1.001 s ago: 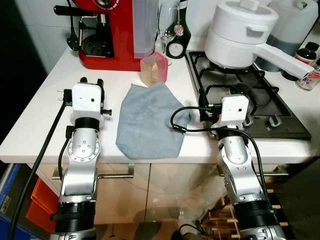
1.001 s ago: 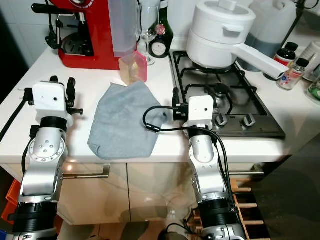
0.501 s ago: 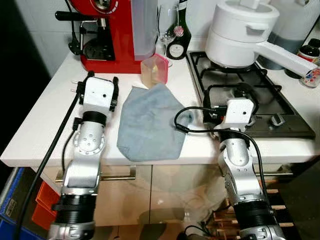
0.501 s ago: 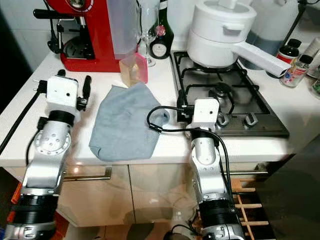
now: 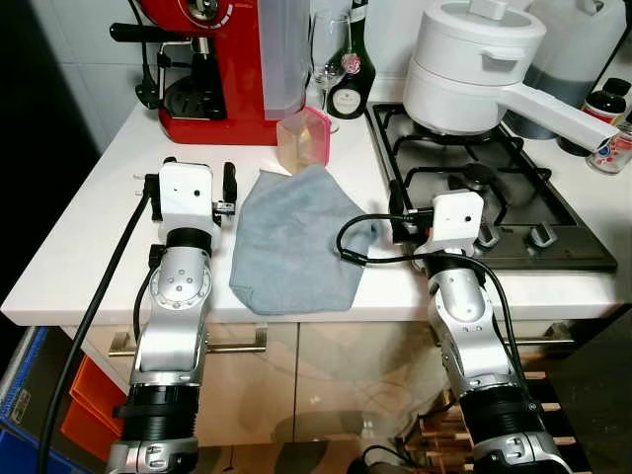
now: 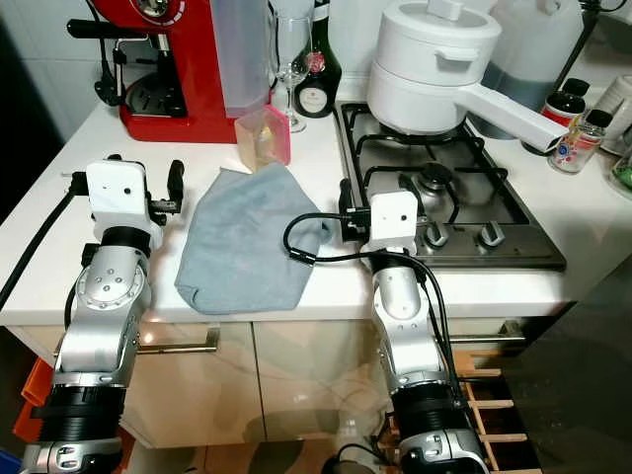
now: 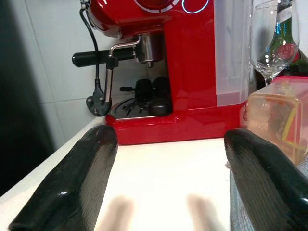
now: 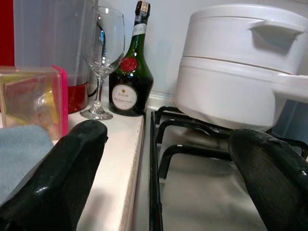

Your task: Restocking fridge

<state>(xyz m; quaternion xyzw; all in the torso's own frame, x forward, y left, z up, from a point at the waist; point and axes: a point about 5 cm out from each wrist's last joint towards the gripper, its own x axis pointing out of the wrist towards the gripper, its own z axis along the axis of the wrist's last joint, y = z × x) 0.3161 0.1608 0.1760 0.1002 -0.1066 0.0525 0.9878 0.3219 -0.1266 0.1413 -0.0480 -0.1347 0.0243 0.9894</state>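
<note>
Now, left gripper (image 5: 196,170): fingers wide, empty, drawn back from the red coffee machine (image 5: 222,69) since half a second ago.
Right gripper (image 8: 159,159): wide, empty, at the hob (image 5: 484,188) edge.
Container (image 5: 304,136): untouched beside the grey cloth (image 5: 296,237); probably the restock item.
Progress: nothing grasped.

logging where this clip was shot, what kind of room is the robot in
Most likely a home kitchen: a gas hob set into a white worktop, carrying a white pot, with a red espresso machine and a wine glass standing at the back.
</note>
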